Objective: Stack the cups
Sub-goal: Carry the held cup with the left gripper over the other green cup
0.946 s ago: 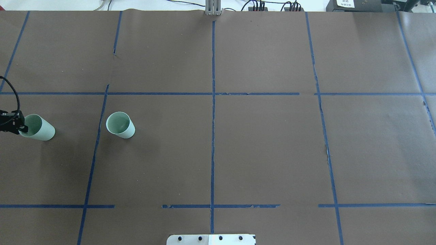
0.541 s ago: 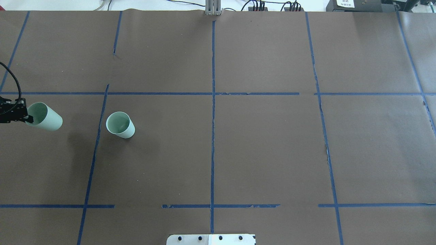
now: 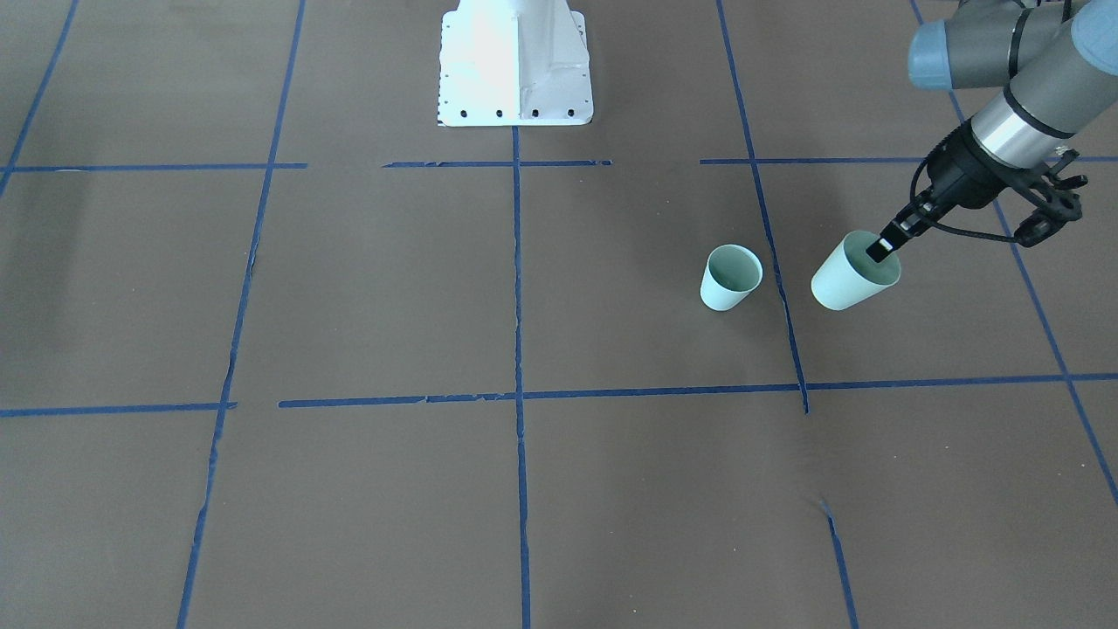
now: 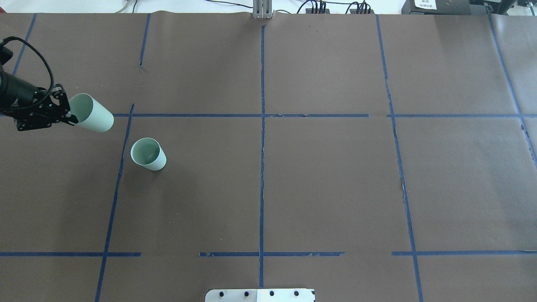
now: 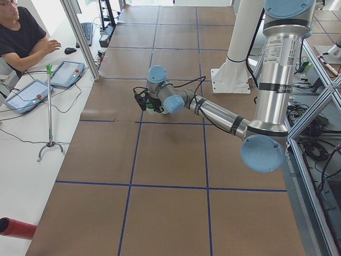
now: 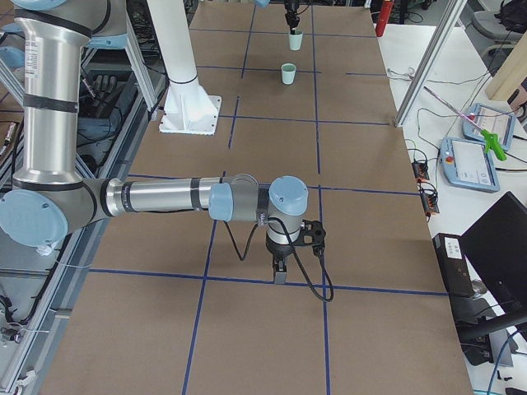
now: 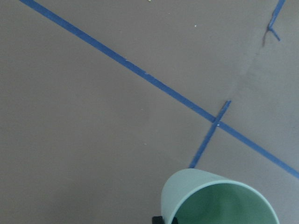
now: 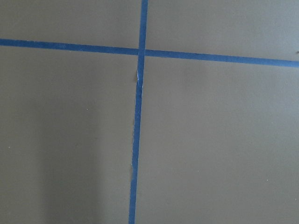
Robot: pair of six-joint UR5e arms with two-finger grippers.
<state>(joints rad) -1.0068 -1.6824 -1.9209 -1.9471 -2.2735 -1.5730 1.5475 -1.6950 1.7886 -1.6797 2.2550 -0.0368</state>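
Note:
Two pale mint-green cups. One cup (image 4: 147, 154) stands upright on the brown table, also in the front view (image 3: 729, 278) and far off in the right view (image 6: 288, 73). My left gripper (image 4: 70, 119) is shut on the rim of the other cup (image 4: 93, 114), one finger inside it, and holds it tilted above the table, beside and apart from the standing cup. The held cup also shows in the front view (image 3: 852, 278) and low in the left wrist view (image 7: 217, 198). My right gripper (image 6: 280, 271) points down well above the table, far from both cups; I cannot tell whether it is open.
The white robot base plate (image 3: 515, 96) sits at the table's near middle edge. Blue tape lines grid the brown paper (image 4: 319, 176). An operator (image 5: 21, 37) with tablets sits beyond the far edge. Cables and boxes (image 4: 335, 7) lie along it.
My left gripper has lifted its cup off the table and carried it away from the robot and slightly toward the standing cup. The standing cup has not moved.

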